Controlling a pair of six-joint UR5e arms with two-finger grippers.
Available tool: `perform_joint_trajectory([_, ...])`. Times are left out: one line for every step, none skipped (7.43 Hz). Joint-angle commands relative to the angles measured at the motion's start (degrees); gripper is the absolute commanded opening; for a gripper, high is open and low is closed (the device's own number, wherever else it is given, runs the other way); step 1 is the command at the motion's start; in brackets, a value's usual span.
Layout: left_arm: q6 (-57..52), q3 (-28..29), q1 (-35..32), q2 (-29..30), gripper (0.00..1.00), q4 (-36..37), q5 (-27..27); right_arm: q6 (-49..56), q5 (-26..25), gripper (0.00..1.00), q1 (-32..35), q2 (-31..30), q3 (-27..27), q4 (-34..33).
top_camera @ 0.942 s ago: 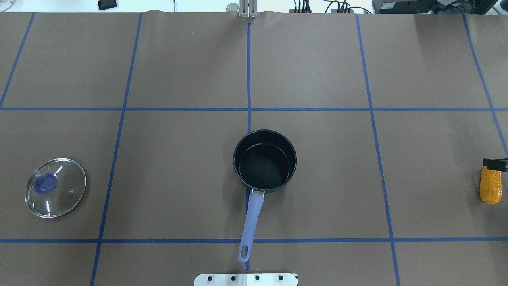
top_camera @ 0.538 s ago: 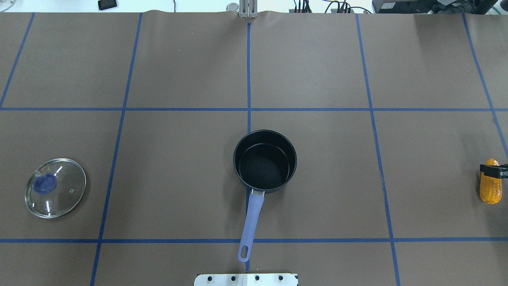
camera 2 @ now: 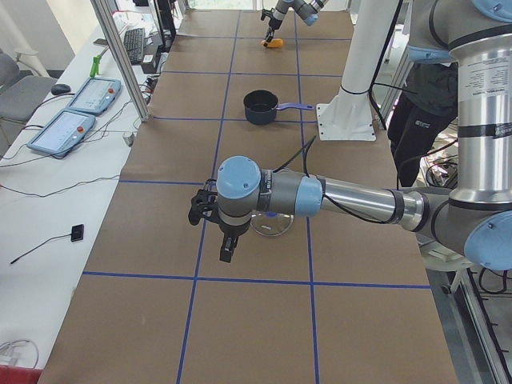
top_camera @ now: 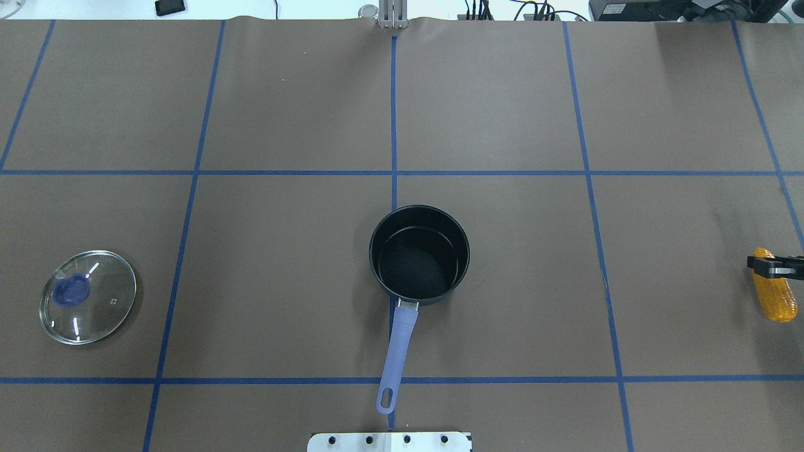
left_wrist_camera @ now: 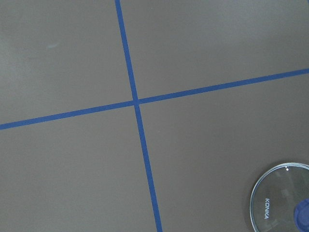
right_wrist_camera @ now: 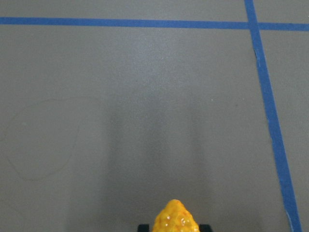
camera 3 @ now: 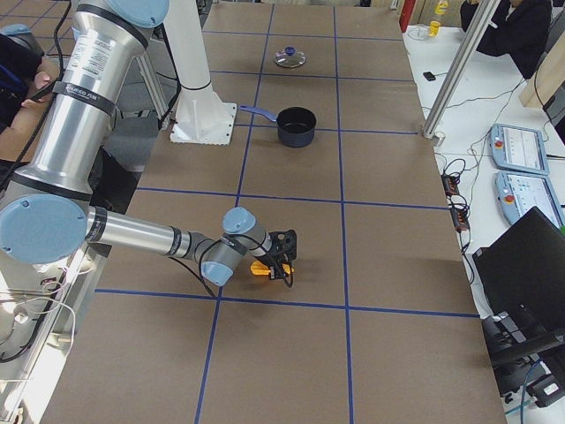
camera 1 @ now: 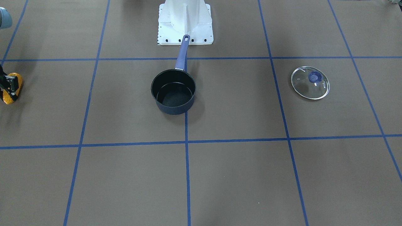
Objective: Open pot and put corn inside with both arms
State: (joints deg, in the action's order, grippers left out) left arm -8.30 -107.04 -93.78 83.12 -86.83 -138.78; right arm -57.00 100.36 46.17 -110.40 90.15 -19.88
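Observation:
The open black pot (top_camera: 377, 236) with a purple handle (top_camera: 399, 339) stands mid-table and holds nothing; it also shows in the front view (camera 1: 172, 108). Its glass lid (top_camera: 81, 296) lies flat on the table far to the left, also in the left wrist view (left_wrist_camera: 282, 198). The yellow-orange corn (top_camera: 777, 298) lies slanted at the table's right edge. My right gripper (top_camera: 774, 267) is shut across the corn's far end, also seen in the front view (camera 1: 8, 84) and the right side view (camera 3: 284, 250). My left gripper (camera 2: 196, 212) hovers near the lid; I cannot tell whether it is open.
The white pedestal base (top_camera: 389, 441) sits just behind the pot handle's end. Blue tape lines (top_camera: 394, 125) grid the brown table cover. Control pendants (camera 2: 80, 104) and cables lie on the side bench beyond the table's far edge.
My right gripper moved along the corn's far end and shifted left. The corn's far end swung left, so the cob now lies slanted. Pot and lid have not moved.

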Motion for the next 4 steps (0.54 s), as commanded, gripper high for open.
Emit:
perform_joint_trajectory([0.0,0.0,0.0,-0.1,0.99,0.0,0.0,-0.2,2.5,0.00,0.1,5.8,4.0,-5.0])
perform_joint_trajectory([0.0,0.0,0.0,-0.1,0.99,0.0,0.0,-1.1,2.6,0.00,0.1,10.2,7.5,-11.0])
perform_joint_trajectory([0.0,-0.1,0.0,-0.6,0.99,0.0,0.0,-4.8,2.9,0.00,0.0,15.3,10.6,-17.6])
perform_joint_trajectory([0.0,-0.3,0.0,-0.8,0.99,0.0,0.0,-8.7,4.4,0.00,0.0,21.1,11.9,-22.1])
